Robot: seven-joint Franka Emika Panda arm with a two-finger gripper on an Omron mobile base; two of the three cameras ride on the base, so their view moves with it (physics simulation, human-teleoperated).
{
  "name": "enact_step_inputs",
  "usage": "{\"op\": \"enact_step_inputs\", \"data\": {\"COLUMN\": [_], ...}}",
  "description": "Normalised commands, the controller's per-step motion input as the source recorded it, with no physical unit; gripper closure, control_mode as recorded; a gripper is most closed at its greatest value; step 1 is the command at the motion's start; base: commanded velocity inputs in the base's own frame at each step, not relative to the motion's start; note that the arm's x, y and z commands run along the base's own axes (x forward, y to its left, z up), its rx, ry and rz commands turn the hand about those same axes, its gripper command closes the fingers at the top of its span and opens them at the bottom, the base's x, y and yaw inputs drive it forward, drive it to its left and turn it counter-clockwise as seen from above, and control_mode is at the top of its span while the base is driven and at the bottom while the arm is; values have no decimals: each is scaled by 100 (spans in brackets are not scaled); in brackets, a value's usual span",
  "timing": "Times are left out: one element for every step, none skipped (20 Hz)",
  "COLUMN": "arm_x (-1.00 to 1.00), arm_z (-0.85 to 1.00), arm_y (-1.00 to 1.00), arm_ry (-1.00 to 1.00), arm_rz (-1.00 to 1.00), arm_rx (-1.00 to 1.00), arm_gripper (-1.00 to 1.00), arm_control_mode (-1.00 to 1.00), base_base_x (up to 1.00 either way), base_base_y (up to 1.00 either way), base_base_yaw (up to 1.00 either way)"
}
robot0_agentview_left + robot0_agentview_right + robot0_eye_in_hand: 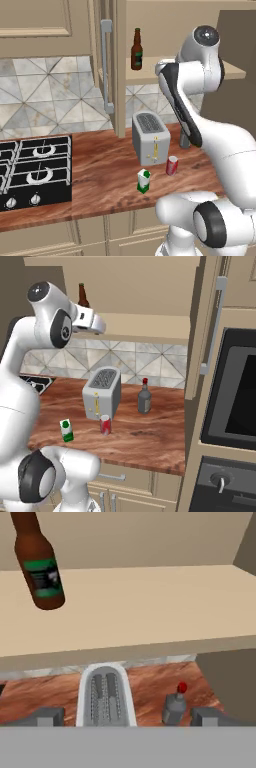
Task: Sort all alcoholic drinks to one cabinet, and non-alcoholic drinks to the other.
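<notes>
**Beer bottle on shelf, three drinks left on counter: risks and labels**

We see the gripper [128, 717] with its fingers spread wide and nothing between them; it faces the front edge of the open cabinet [165, 15] shelf. The beer bottle [39, 564] stands upright on that shelf, toward its left end, apart from the fingers. On the wooden counter [150, 436] below stand the grey glass bottle with the red cap [144, 398], right of the silver toaster [102, 392], the red soda can [105, 424] just in front of the toaster, and the green-and-white carton [66, 430] nearer the counter's front edge.

Risks, as we judge them:
- The arm's forearm sits close to the shelf edge; a careless swing could catch the shelf or the open door [119, 70].
- The can stands just beside the toaster, so a wide approach might strike the toaster and tip the can.
- The carton is light and near the edge; a nudge could send it off.
- Putting the can or carton beside the beer would break the sort.

Labels: the beer's label is green with a small pale patch; no writing is legible. The carton's and can's markings are too small to read.
</notes>
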Motion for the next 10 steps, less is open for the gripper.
{"op": "enact_step_inputs", "data": {"arm_x": [-88,-86,-84,-78,-74,-72,-71,-66,-59,-51], "arm_z": [-49,-56,-60,-72,-74,-73,-69,-66,-64,-62], "arm_y": [-85,-80,-78,-66,-66,-66,-71,-73,-71,-76], "arm_ry": [11,13,14,16,16,16,16,16,17,17], "arm_rz": [-20,-20,-20,-18,-16,-16,-15,-15,-15,-15], "arm_rx": [1,0,0,0,0,0,0,0,0,0], "arm_gripper": [-100,-100,-100,-100,-100,-100,-100,-100,-100,-100], "arm_control_mode": [-100,-100,-100,-100,-100,-100,-100,-100,-100,-100], "base_base_x": [0,0,0,0,0,0,0,0,0,0], "base_base_y": [0,0,0,0,0,0,0,0,0,0], "base_base_yaw": [0,0,0,0,0,0,0,0,0,0]}}
